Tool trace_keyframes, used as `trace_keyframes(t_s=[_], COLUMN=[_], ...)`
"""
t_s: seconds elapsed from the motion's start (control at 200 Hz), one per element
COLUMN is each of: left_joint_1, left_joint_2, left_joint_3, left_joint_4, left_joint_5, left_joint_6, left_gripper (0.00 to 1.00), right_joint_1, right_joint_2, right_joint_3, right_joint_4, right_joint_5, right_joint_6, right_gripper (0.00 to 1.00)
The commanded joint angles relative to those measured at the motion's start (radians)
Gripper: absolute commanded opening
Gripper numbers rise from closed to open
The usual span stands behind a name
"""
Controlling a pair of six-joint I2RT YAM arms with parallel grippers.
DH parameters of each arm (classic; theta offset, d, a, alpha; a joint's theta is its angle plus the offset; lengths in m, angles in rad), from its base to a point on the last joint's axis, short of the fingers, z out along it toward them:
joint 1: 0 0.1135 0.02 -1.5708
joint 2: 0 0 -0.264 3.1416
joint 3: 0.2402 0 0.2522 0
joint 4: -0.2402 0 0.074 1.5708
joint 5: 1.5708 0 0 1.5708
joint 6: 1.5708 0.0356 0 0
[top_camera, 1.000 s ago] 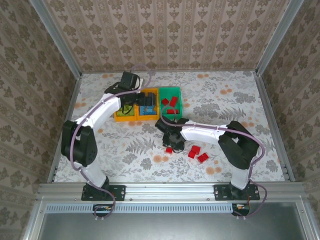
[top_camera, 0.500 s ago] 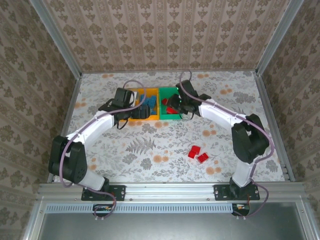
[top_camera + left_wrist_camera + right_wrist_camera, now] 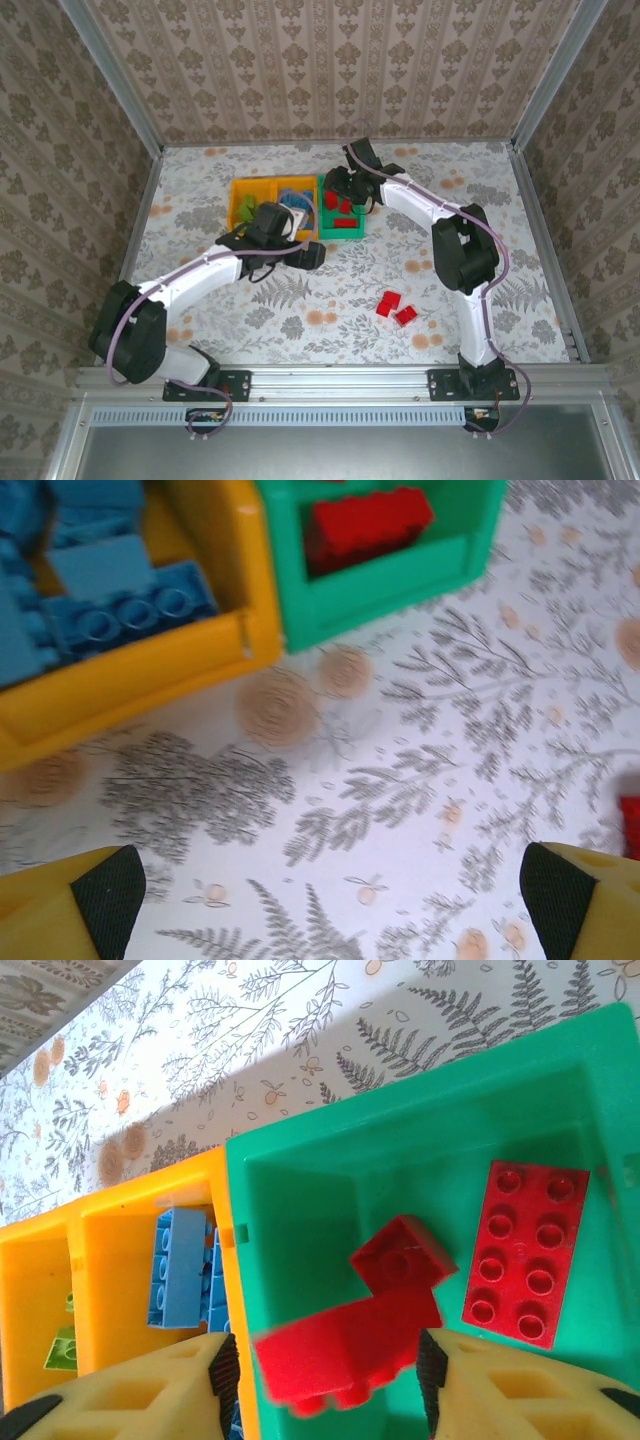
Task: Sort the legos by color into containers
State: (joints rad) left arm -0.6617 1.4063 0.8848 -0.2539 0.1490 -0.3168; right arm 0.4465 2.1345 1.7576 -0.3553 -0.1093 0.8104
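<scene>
As the right arm reaches out over the far end of the row, count three bins side by side on the worktop (image 3: 460, 215): two orange-yellow, one green. Three red bricks lie loose, well apart from the bins, just beside one another (image 3: 406, 316).

Up close over the green bin (image 3: 300, 1200), that's three red pieces. A flat two-by-four brick (image 3: 525, 1250) lies on the floor, a small red brick (image 3: 405, 1260) sits beside it, and a blurred red brick (image 3: 350, 1350) is right between the right gripper's (image 3: 327, 1360) fingers. The jaws are partly apart, with a sliver of gap at the left pad. Whether they grip that brick, I cannot tell; it's too smeared.

Middle orange-yellow bin (image 3: 110, 1290): blues. One upright blue brick (image 3: 180, 1265) is plain, with a second cut off behind the bin wall. The left wrist camera shows a heap of blue bricks (image 3: 110, 600), running off the frame, too many overlapping to count. Left orange-yellow bin (image 3: 35, 1280): one lime green brick (image 3: 60, 1345), half cut off by the yellow finger.

Left gripper (image 3: 330, 892) now: low over bare worktop just in front of the bins, jaws spread as wide as they go, holding nothing. A red sliver (image 3: 630, 825) clips the right edge, too little to name.
</scene>
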Motion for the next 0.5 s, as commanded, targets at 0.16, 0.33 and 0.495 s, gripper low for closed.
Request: trace_keyframes(t_s=[0.16,0.33,0.495], left_joint_1=[-0.145,-0.234,-0.337], left_joint_2=[-0.007,0.072,0.208], left_joint_3=[-0.017,0.043,0.157], left_joint_4=[0.052,0.070,0.010], left_joint_5=[0.027,0.086,0.125], left_joint_6=[0.060,0.076,0.101], left_gripper=[1.00,0.97,0.91], right_joint_1=[-0.015,-0.015,-0.031], right_joint_2=[-0.034,-0.186,-0.365], right_joint_3=[0.040,-0.087,-0.237], right_joint_4=[-0.059,-0.003,-0.025], right_joint_5=[0.021,0.022,0.101], right_joint_6=[-0.034,-0.060,-0.109], right_gripper=[0.75,0.89,0.94])
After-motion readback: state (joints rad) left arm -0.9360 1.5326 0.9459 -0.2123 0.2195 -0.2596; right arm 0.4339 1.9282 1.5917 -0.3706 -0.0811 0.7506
